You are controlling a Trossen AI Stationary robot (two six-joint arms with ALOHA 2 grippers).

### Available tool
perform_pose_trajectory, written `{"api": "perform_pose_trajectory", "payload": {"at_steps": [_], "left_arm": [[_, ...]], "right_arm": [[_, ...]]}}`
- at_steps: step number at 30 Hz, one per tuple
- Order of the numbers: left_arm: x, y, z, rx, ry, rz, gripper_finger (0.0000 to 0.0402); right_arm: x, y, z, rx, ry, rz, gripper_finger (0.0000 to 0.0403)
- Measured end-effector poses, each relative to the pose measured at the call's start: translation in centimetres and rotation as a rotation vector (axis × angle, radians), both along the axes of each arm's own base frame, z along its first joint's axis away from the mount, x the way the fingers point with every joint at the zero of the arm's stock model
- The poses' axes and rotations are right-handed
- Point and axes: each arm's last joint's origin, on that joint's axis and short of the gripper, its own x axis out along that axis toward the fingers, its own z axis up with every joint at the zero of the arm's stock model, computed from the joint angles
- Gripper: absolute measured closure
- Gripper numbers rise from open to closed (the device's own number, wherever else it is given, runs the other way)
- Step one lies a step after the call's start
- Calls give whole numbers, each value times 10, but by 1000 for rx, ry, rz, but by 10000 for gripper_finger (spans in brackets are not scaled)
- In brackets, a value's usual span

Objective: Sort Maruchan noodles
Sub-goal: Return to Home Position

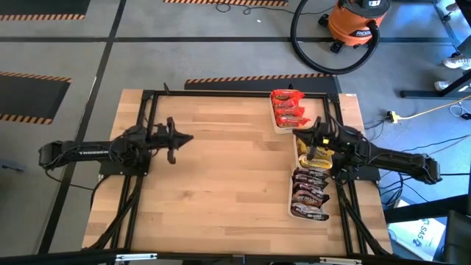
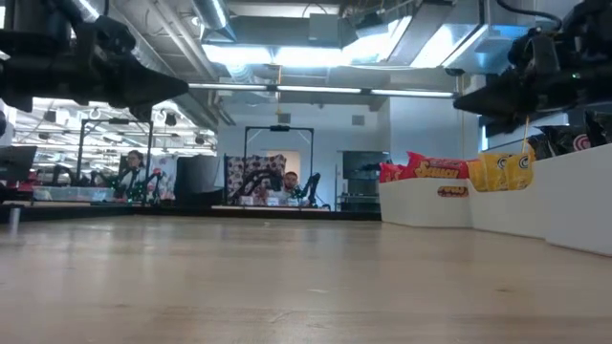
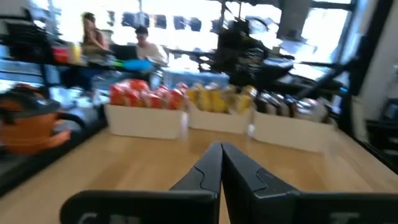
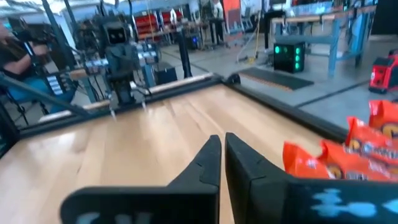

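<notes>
— One table (image 1: 213,191), three white trays (image 1: 291,200) along its edge from 1 to 5 o'clock?
— Yes. Flat, shiny packets fill them: reds (image 1: 287,109) at 1, yellows (image 1: 319,157) at 3, darks (image 1: 310,193) at 5.
— And the claws?
— Left gripper (image 1: 185,139) hovers at 9, fingers pressed together. Right gripper (image 1: 305,135) hangs over the trays near 2, pressed together too, holding nothing.

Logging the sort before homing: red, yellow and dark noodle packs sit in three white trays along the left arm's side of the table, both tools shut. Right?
Wrong side: the high view shows the three white trays along the right arm's side. The rest stands: red packs, yellow packs and dark packs lie in them; left tool and right tool are shut.
</notes>
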Motion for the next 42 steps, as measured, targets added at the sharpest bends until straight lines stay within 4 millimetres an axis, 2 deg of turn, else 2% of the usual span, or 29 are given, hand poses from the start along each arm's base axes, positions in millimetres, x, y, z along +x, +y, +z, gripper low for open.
{"api": "perform_pose_trajectory", "payload": {"at_steps": [6, 13, 17, 22, 30, 42], "left_arm": [[-2, -3, -1, -2, 16, -85, 391], [-16, -7, 10, 16, -96, -103, 384], [-26, -7, 3, -7, -55, -17, 389], [-27, -5, -4, -22, 9, 91, 396], [-27, -4, -7, 36, 64, 106, 400], [-27, -4, -7, 37, 59, 106, 380]], "right_arm": [[-7, 2, -6, 65, 37, -11, 400], [-21, 5, -9, 77, 32, -38, 400], [-21, 6, -9, 83, 39, -30, 400], [-21, 6, -9, 82, 34, -30, 400], [-20, 7, -10, 88, 42, 22, 400], [-20, 7, -10, 109, 36, 20, 400]]}}
